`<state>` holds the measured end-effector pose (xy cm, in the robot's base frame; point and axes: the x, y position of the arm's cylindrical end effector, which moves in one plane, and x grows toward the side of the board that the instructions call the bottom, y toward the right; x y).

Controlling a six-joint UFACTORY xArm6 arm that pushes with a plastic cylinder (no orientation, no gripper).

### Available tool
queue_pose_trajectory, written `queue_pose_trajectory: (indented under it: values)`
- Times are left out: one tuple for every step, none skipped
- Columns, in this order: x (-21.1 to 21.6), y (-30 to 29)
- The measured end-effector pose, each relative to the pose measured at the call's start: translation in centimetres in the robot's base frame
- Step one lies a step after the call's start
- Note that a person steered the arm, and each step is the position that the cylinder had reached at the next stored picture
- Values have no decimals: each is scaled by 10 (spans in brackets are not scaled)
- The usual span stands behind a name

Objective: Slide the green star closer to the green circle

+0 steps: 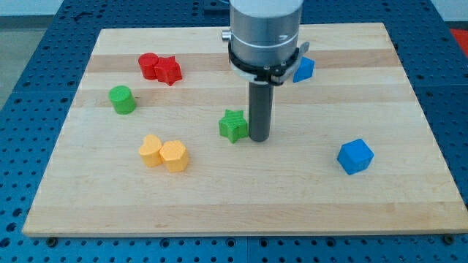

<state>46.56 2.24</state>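
The green star [233, 125] lies near the middle of the wooden board [241, 197]. The green circle [122, 99], a short cylinder, stands toward the view's left, well apart from the star. My tip [259, 138] rests on the board right beside the star's right side, touching or nearly touching it. The rod rises into the arm's grey body at the view's top.
A red circle [149, 65] and a red star [169, 71] sit together at the upper left. Two yellow blocks [151, 150] [175, 155] sit together at the lower left. A blue cube [355, 156] lies at the right. Another blue block [303, 69] is partly hidden behind the arm.
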Motion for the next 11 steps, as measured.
queue_pose_trajectory:
  values:
    - [-15, -6]
    - [-15, -15]
    - [-15, 13]
    - [-11, 14]
    - [-4, 14]
    - [5, 14]
    - [6, 2]
    - [4, -30]
    - [-4, -73]
    - [-17, -113]
    - [-27, -140]
